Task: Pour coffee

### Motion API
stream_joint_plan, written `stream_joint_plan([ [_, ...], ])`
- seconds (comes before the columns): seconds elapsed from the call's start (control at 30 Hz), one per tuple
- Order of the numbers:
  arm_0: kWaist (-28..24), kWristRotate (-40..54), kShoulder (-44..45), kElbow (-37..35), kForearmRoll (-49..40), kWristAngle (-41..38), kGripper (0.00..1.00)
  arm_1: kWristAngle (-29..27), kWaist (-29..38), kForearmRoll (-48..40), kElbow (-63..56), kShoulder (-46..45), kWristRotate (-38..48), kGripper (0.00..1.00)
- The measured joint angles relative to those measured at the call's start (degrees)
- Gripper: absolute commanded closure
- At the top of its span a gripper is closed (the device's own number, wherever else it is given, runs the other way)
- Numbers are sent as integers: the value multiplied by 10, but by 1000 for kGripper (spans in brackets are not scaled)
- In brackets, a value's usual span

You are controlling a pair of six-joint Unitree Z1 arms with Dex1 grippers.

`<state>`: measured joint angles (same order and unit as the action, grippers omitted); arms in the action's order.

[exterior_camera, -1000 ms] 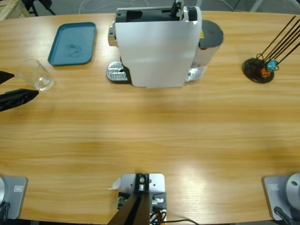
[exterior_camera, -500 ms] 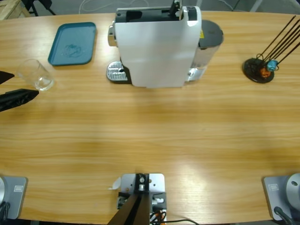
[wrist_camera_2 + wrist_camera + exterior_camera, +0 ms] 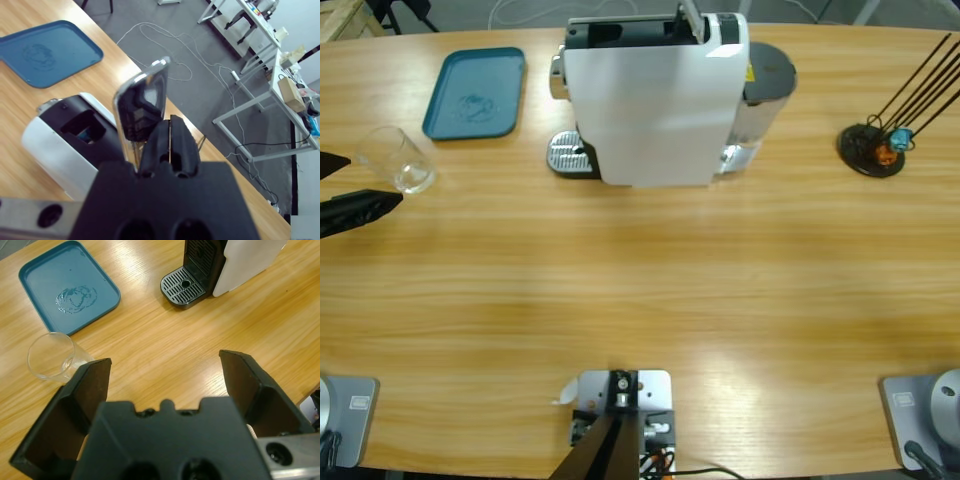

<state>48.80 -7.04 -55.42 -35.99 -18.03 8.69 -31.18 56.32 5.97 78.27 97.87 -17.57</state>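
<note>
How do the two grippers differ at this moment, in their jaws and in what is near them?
The left gripper has its black jaws spread wide and empty; the right gripper has its jaws pressed together. The left gripper sits low over the wooden table, near the clear glass tumbler; the right gripper is up beside the raised silver lever of the white coffee machine. Neither holds anything.

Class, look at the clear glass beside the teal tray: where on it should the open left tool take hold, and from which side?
Grip the glass around its side wall, below the rim, coming level from the table's left end, where the left tool already waits open. It stands upright, and its round wall suits opposed jaws.
</note>
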Motion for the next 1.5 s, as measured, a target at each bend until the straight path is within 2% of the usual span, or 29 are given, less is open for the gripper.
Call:
stream_joint_plan([
  [0.17,0,0,0,0,0,0,5,0,7,-5,12,21,0,1000],
  [0.93,0,0,0,0,2,0,4,15,19,-26,20,86,41,1000],
  [1.5,0,0,0,0,2,0,4,29,22,-70,-3,99,75,1000],
])
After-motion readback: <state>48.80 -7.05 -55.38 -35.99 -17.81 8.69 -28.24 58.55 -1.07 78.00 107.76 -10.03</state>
